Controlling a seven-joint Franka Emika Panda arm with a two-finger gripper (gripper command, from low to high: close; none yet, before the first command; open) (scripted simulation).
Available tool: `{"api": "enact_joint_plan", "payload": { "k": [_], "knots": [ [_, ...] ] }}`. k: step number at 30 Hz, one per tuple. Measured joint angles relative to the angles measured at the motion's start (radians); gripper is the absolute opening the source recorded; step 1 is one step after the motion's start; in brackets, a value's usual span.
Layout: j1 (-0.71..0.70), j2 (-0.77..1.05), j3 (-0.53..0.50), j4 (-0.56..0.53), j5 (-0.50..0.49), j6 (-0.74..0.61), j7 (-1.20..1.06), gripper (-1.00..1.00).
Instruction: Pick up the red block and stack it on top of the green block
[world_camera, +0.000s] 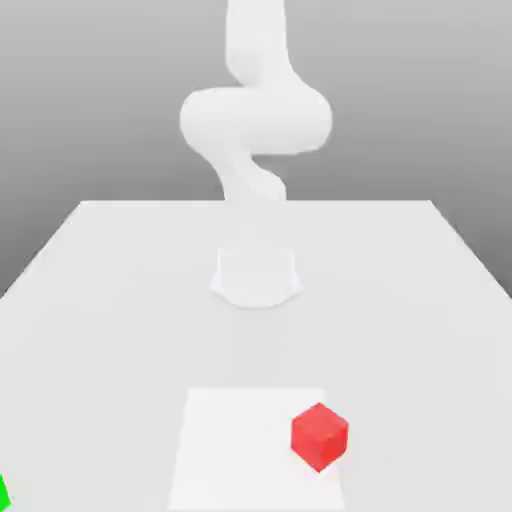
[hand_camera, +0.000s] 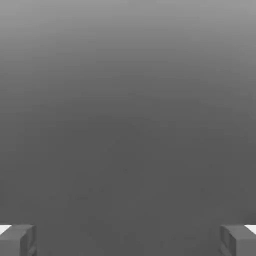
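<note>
Red and evenly matte, the small cube-shaped block (world_camera: 320, 436) is what we notice first in the exterior view. We see three of its faces, the top one a little lighter than the two sides, and its edges look crisp. It sits flat on the pale white tabletop (world_camera: 100, 300), close to the table's near edge and somewhat toward the exterior view's right, inside a brighter rectangular patch (world_camera: 230, 450) of the surface. At the near corner on the exterior view's left we find a sliver of the bright green block (world_camera: 3, 493), cut by the frame and well apart from the red one. Behind them, toward the far edge, the white Panda arm (world_camera: 255, 110) rises from its round base (world_camera: 256, 277) and curls overhead.

Turning to the hand view, we get what the exterior view does not give us: the two-finger gripper (hand_camera: 128, 240) itself. Its grey fingertips (hand_camera: 17, 240) sit at opposite sides of the picture, so we read the jaws as spread wide apart with nothing between them. Beyond them we see a plain grey gradient backdrop (hand_camera: 128, 100).
</note>
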Motion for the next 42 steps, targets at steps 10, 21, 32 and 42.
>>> {"api": "enact_joint_plan", "payload": {
  "k": [10,21,32,42],
  "knots": [
    [0.123,0.37,-0.041,-0.145,0.033,0.184,-0.24,0.0],
    [0.189,0.767,-0.018,-0.303,0.011,0.383,-0.459,0.0],
    [0.178,1.006,-0.005,-0.287,0.016,0.574,-0.484,-1.0],
    [0.159,0.83,-0.039,-0.281,0.011,0.389,-0.451,-1.0]
  ]
}}
